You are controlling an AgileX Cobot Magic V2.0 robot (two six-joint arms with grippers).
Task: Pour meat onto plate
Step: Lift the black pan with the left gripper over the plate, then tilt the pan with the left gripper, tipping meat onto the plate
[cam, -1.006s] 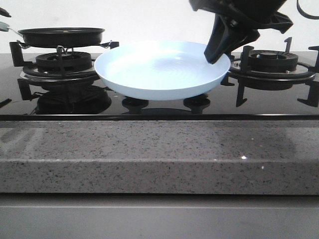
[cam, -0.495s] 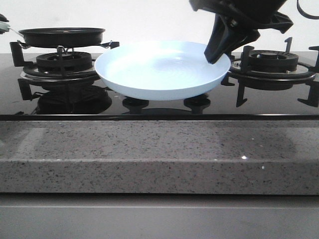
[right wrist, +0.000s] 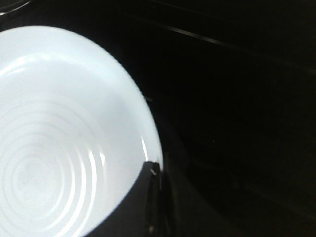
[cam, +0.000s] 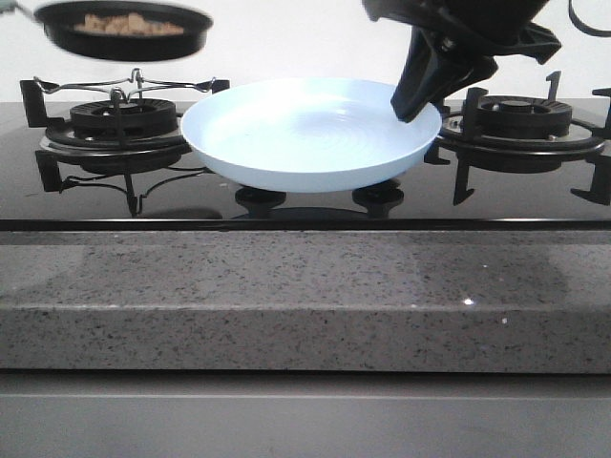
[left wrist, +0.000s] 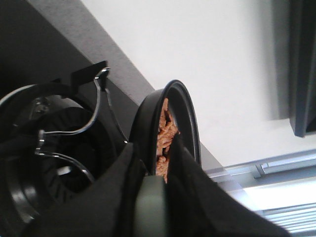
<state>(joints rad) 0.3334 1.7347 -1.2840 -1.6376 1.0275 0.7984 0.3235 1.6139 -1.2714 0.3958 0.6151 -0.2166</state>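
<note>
The meat (cam: 126, 24) is a heap of orange-brown pieces in the black frying pan (cam: 124, 40), which hangs in the air above the left burner, at the front view's top left. In the left wrist view my left gripper (left wrist: 154, 195) is shut on the pan's grey-green handle (left wrist: 150, 207), with the pan (left wrist: 143, 123) and the meat (left wrist: 165, 133) just beyond the fingers. The pale-blue plate (cam: 305, 134) stands empty at the hob's middle. My right gripper (cam: 410, 113) is shut on the plate's right rim, as the right wrist view (right wrist: 154, 170) shows beside the plate (right wrist: 59, 148).
The bare left burner grate (cam: 119, 119) lies under the pan. The right burner grate (cam: 520, 119) stands behind my right gripper. Two knobs (cam: 258, 198) sit on the black glass below the plate. A speckled stone counter edge (cam: 305, 296) runs along the front.
The pan has risen off the left burner grate and tipped so the meat now shows. The plate and my right gripper have not moved.
</note>
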